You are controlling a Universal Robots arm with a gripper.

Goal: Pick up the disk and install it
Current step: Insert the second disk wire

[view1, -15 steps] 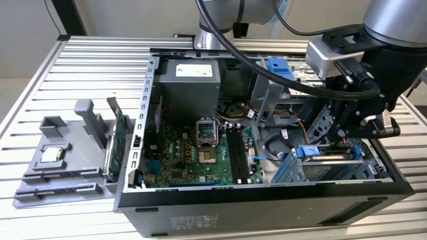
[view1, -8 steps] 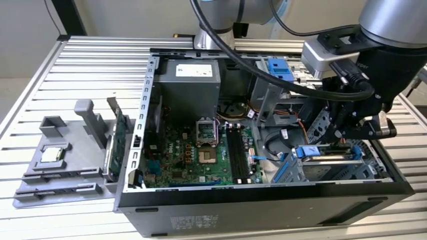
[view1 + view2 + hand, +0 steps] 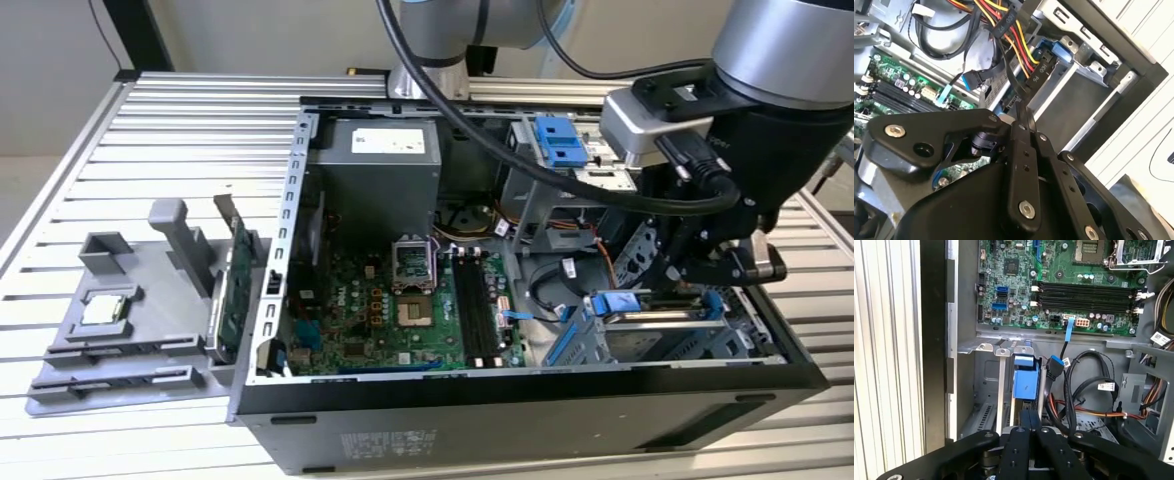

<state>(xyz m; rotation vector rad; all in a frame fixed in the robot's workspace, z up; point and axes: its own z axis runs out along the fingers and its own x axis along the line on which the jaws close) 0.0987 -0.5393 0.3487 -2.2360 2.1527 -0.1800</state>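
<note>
Closed beside the disk [image 3: 1025, 384] near the frame's lower middle, the gripper [image 3: 1029, 415] fingers could snag nearby cables [image 3: 1074, 390].

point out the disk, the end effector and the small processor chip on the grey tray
disk [image 3: 1025, 383], first wrist view, blue carrier face
end effector [image 3: 1030, 416], first wrist view, fingertips
processor chip [image 3: 106, 309], exterior view, silver top

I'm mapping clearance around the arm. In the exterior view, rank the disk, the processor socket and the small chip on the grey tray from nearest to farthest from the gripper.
1. The disk, in the case's bay just below the gripper.
2. The processor socket, mid-motherboard, toward the exterior view's left.
3. The small chip, on the grey tray outside the case, far on the exterior view's left.
</note>
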